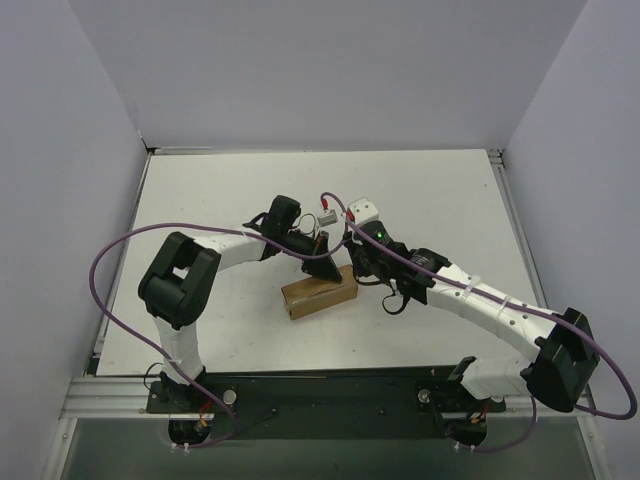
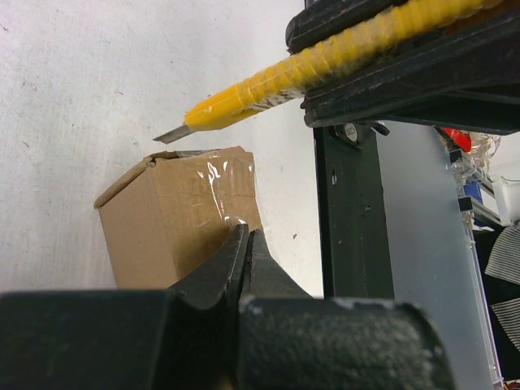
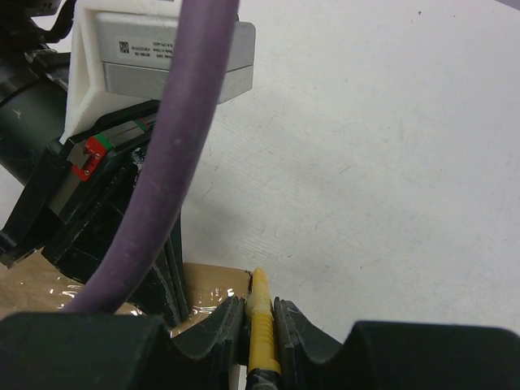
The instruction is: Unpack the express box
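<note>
The express box (image 1: 319,294) is a small brown cardboard box, taped shut, lying on the white table between the two arms. My left gripper (image 1: 327,268) is shut and empty, its tips pressed on the box's top; in the left wrist view the box (image 2: 175,215) lies just beyond the closed fingertips (image 2: 246,236). My right gripper (image 1: 362,262) is shut on a yellow utility knife (image 3: 261,325). The knife (image 2: 268,91) points at the box's far right end, its short blade out just above the taped top edge. The box's corner (image 3: 215,280) shows beside the knife tip.
The left arm's wrist camera (image 3: 162,53) and a purple cable (image 3: 154,179) fill the left of the right wrist view. Grey walls enclose the table (image 1: 200,200) on three sides. A black rail (image 1: 320,390) runs along the near edge.
</note>
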`<move>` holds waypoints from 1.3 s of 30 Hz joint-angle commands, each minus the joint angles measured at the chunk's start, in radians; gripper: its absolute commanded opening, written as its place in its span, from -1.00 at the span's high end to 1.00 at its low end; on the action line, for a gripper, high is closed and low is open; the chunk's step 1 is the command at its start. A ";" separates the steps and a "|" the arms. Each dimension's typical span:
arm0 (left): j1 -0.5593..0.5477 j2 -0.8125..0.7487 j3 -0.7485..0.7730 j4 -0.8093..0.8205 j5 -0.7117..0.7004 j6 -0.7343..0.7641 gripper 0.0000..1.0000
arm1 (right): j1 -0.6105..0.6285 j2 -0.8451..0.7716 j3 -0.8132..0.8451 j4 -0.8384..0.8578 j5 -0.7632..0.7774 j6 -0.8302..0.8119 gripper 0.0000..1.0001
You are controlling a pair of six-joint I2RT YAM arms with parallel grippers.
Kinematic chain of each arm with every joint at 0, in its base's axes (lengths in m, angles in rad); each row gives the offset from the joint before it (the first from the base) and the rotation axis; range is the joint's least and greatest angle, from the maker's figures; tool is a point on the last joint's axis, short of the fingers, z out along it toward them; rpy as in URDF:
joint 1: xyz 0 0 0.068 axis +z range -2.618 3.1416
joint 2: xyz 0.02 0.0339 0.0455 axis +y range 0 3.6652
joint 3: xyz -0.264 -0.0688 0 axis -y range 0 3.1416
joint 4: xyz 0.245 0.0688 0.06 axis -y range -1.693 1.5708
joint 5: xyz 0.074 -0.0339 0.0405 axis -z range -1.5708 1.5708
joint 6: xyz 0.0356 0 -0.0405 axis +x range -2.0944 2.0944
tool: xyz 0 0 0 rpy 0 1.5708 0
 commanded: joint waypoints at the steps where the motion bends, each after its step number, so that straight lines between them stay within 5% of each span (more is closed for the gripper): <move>1: 0.006 0.069 -0.004 -0.055 -0.173 0.061 1.00 | -0.001 -0.008 0.021 0.009 0.019 0.001 1.00; 39: 0.011 0.074 -0.015 -0.060 -0.168 0.067 1.00 | -0.009 0.002 0.008 -0.003 -0.016 0.008 1.00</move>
